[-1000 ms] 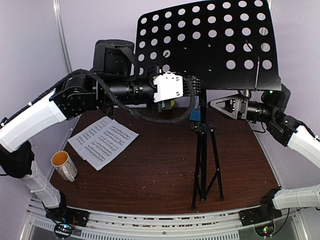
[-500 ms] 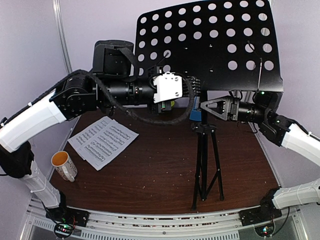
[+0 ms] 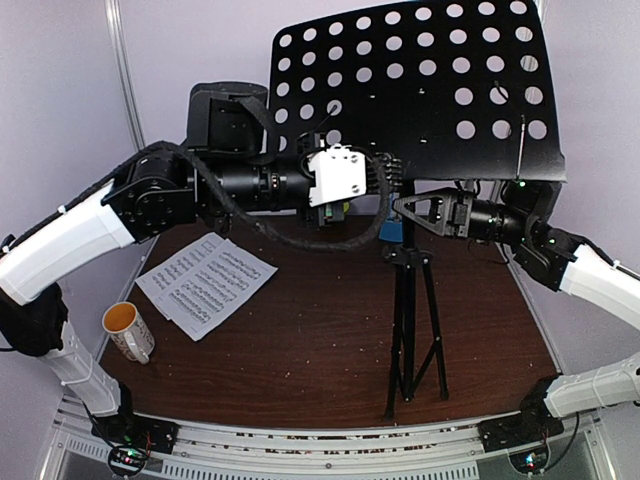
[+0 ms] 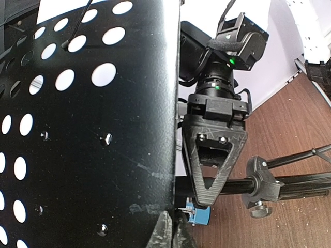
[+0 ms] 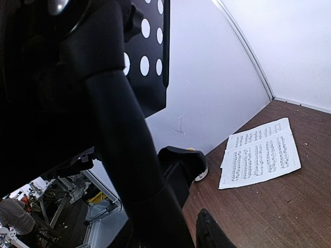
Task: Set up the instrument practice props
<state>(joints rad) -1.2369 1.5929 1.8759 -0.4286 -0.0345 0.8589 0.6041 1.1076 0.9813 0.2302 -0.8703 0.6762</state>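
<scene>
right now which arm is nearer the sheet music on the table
Left. The left arm runs just beside the sheet music; the right arm is on the far side of the music stand.

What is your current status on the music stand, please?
Left hand at music stand desk's lower edge, right hand at its post; grips unclear. Sheet music flat on table. Nothing blocking.

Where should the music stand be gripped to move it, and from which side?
I'd grip the upright post just under the desk, coming in level from the side: it is a slim vertical tube, while the desk is a wide tilted plate.
</scene>
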